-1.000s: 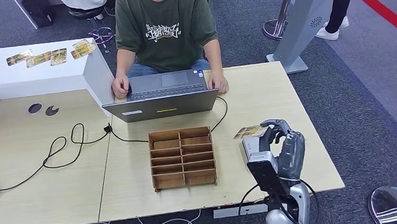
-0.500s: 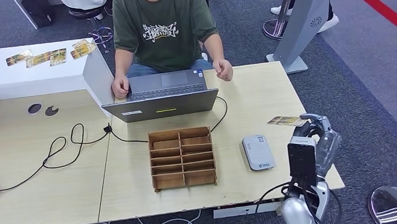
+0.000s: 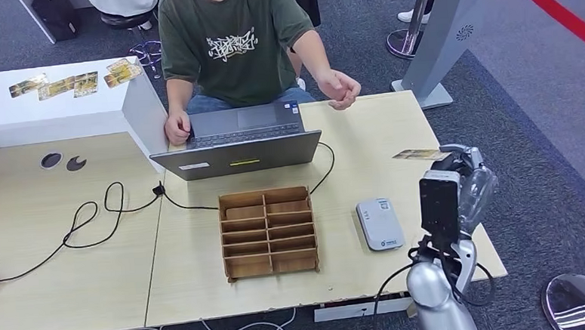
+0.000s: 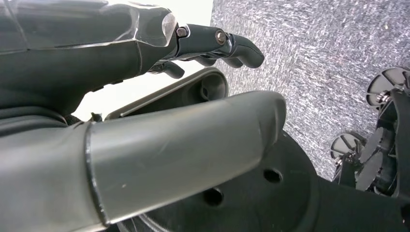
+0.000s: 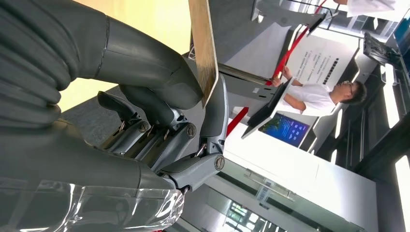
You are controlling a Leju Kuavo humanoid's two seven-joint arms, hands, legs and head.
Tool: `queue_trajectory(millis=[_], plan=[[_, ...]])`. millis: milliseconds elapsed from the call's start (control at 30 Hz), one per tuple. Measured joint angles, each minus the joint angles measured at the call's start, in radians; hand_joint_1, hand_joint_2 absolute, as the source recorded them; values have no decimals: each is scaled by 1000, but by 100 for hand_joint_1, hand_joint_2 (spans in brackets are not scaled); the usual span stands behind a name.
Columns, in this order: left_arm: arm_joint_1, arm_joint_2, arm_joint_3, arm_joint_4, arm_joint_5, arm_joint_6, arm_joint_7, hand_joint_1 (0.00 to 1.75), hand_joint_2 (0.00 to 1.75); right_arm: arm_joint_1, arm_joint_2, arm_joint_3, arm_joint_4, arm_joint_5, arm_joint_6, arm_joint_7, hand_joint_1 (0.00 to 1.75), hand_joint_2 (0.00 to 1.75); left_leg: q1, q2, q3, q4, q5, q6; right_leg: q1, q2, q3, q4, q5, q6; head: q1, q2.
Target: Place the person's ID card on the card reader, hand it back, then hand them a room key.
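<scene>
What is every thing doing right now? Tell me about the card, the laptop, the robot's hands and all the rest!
ID card: pinched in the right hand, lifted off the table.
Card reader: flat on the table, nothing on it.
Laptop: open, one of the person's hands on it.
Person's other hand: raised, reaching out.
Wooden organizer: resting on the table.
Left hand: holds nothing, fingers apart.

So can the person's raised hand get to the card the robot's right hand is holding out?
Probably yes: the ID card sticks out from the right hand toward the person's hand, with bare table between them.
</scene>
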State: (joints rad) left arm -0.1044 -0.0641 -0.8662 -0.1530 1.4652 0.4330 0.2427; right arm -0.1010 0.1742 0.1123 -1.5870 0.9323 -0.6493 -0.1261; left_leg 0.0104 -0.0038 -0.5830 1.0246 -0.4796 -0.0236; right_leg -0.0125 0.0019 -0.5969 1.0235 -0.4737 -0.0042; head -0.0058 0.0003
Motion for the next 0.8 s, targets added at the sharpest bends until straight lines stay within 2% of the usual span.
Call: queue_trajectory(millis=[400, 800], plan=[[-9, 0, -58, 0, -63, -15, 18, 0, 0, -425, -4, 101, 365, 116, 0, 160, 175, 175, 0, 0, 0, 0, 1, -1, 0, 1, -1, 1, 1, -2, 0, 0], [-30, -2, -122, 0, -111, -17, 47, 0, 0, -798, 9, 252, 800, 343, 5, 357, 175, 175, 0, 0, 0, 0, 2, -1, 0, 1, -1, 1, 1, -2, 0, 0]])
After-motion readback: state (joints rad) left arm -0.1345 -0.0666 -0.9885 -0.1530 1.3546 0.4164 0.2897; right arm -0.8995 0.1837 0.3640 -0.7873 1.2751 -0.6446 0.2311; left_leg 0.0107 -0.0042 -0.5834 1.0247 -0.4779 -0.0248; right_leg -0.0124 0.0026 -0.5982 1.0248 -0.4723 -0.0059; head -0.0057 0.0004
